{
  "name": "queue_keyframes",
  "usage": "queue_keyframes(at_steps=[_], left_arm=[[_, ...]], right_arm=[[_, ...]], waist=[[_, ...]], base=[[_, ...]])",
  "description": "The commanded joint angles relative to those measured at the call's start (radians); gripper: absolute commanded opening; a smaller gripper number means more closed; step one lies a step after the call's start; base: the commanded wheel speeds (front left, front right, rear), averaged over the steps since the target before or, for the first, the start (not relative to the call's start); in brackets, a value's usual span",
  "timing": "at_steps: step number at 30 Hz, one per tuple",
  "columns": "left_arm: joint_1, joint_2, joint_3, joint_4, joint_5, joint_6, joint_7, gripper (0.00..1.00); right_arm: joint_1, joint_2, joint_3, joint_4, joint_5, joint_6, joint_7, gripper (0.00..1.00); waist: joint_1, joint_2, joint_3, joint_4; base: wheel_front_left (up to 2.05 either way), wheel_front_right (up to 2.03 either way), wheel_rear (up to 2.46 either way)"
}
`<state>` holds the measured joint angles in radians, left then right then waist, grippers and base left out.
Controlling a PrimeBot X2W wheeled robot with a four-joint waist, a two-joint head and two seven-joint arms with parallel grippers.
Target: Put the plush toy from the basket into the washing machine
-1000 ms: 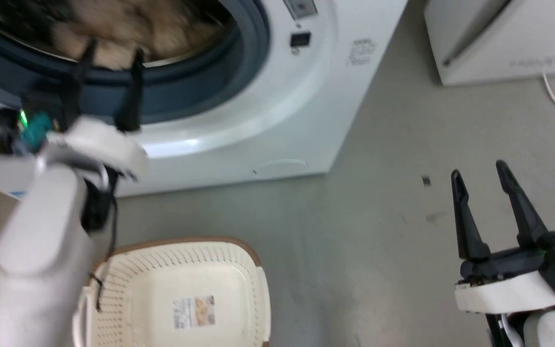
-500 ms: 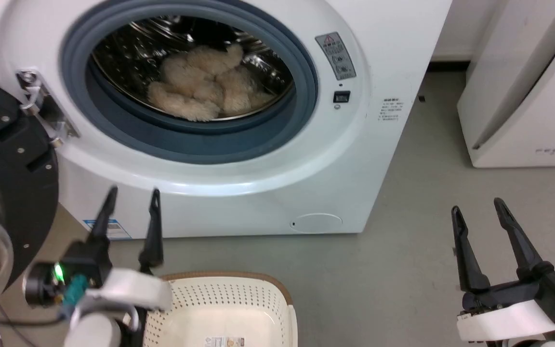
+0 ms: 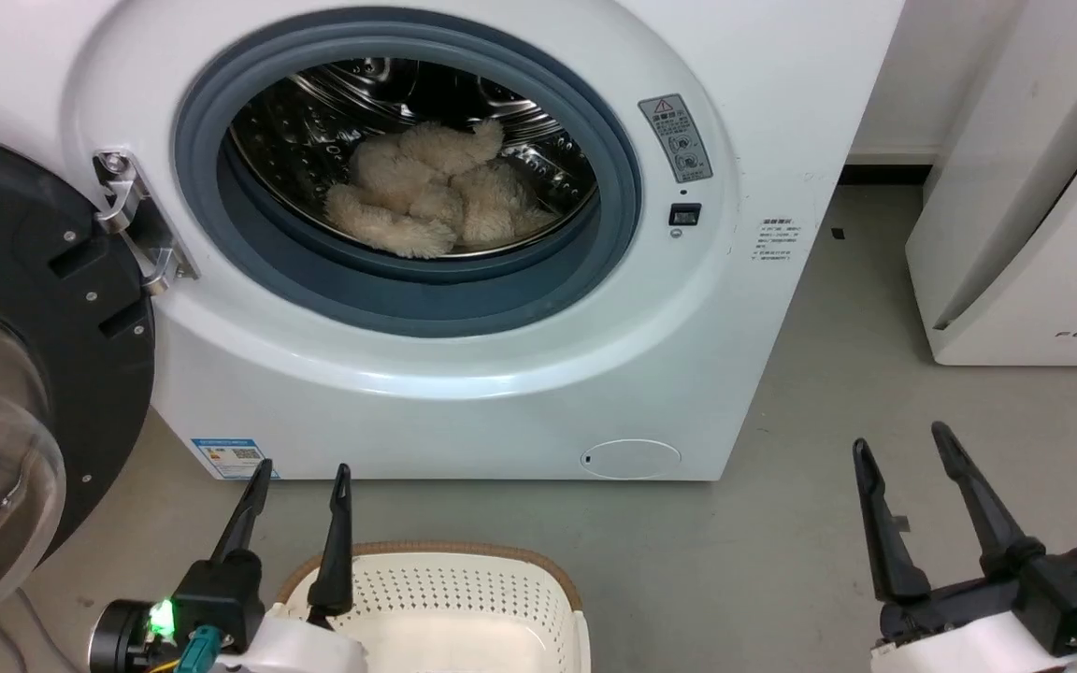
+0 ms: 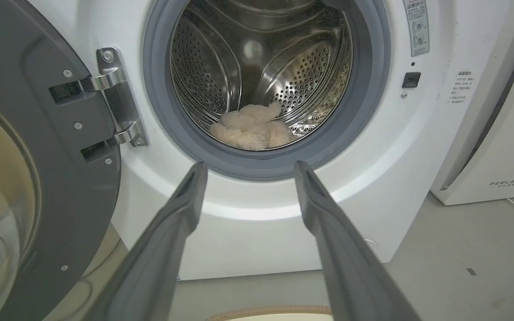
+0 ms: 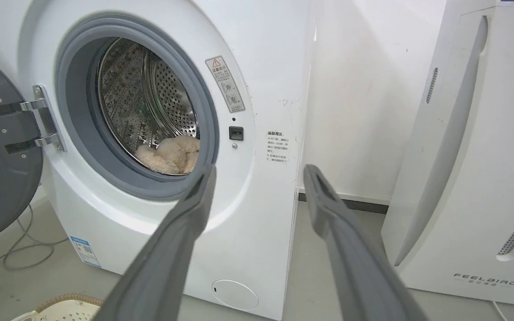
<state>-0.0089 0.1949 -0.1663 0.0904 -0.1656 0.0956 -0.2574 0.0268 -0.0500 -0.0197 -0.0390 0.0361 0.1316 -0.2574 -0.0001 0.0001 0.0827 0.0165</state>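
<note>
- The plush toy [image 3: 426, 196] lies inside the washing machine [image 3: 501, 411];
- my left claw [image 3: 303, 465] hovers by the basket [image 3: 464, 584] rim, spread wide, empty;
- my right claw [image 3: 901, 436] gapes wide, empty.

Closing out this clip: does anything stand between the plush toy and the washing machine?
Nothing visible does. The plush toy lies inside the washing machine, in its drum; the door hangs open at left. The left hand and right hand are open, outside it.
</note>
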Motion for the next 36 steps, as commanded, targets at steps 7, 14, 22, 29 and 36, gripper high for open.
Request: queue_keyframes(at_steps=[7, 14, 22, 29, 36], left_arm=[[0.010, -0.021, 0.021, 0.005, -0.001, -0.007, 0.004, 0.00], [0.010, -0.028, 0.029, 0.000, 0.009, -0.012, 0.018, 0.00], [0.010, -0.036, 0.039, -0.006, 0.019, -0.018, 0.034, 0.00], [0.010, -0.043, 0.047, -0.012, 0.029, -0.023, 0.049, 0.00], [0.010, -0.050, 0.055, -0.017, 0.038, -0.028, 0.063, 0.00]], right_arm=[[0.007, 0.000, 0.003, 0.003, 0.000, 0.000, 0.002, 0.00], [0.005, 0.000, 0.004, 0.005, -0.002, 0.000, 0.017, 0.00], [0.003, 0.000, 0.005, 0.008, -0.005, 0.000, 0.033, 0.00], [0.001, 0.000, 0.006, 0.010, -0.007, 0.000, 0.047, 0.00], [-0.001, 0.000, 0.007, 0.012, -0.009, 0.000, 0.062, 0.00]], waist=[[0.0001, -0.0001, -0.003, 0.002], [0.0001, -0.0001, -0.007, 0.001], [0.0001, -0.0001, -0.012, 0.000], [0.0001, -0.0001, -0.017, -0.001], [0.0001, -0.0001, -0.021, -0.002]], base=[[0.00, 0.00, 0.00], [0.00, 0.00, 0.00], [0.00, 0.00, 0.00], [0.00, 0.00, 0.00], [0.00, 0.00, 0.00]])
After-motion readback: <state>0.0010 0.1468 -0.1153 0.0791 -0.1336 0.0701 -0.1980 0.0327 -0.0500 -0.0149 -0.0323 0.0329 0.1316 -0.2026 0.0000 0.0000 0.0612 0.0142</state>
